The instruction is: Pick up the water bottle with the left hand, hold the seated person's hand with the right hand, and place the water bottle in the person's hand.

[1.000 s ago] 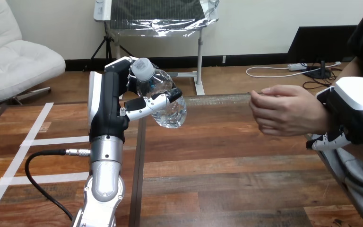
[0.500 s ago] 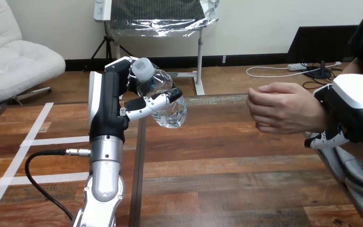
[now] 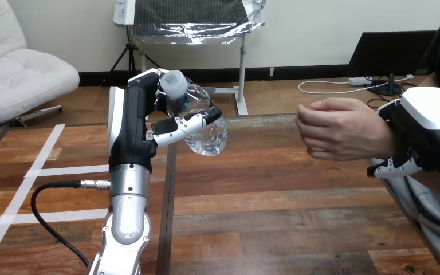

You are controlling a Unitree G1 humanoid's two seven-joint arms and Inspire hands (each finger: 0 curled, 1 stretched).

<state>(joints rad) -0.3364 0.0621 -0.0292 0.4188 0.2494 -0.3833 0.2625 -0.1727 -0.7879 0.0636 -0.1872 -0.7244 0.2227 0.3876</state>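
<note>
The water bottle (image 3: 201, 121) was up in the air over the far left part of the wooden table (image 3: 275, 217), clear of its top. It did not stand upright. Its long axis slanted, with the pale cap (image 3: 173, 82) at the top and leaning toward the view's left, and the rounded base lower down and toward the right, nearer the middle of the table. The body was clear, crinkled plastic; any label or print on it was too small for me to make out.

The robot's left hand (image 3: 133, 123) had it in a firm grasp. The thumb (image 3: 186, 124) lay curled across the front of the bottle's body, and the fingers (image 3: 149, 78) wrapped round behind it just below the cap, so the bottle sat clamped between them. The silver forearm rose from the bottom edge, nearly straight up.

Well apart from the bottle, at the view's right, the person's hand (image 3: 338, 129) was held out above the table. It was loosely curled, knuckles toward the bottle, and held nothing.

The robot's right hand (image 3: 421, 137) was closed on the person's wrist (image 3: 385, 137) just behind that hand. Its black palm lay against the wrist with the white shell facing up, and its fingers (image 3: 391, 167) curled round underneath.
</note>
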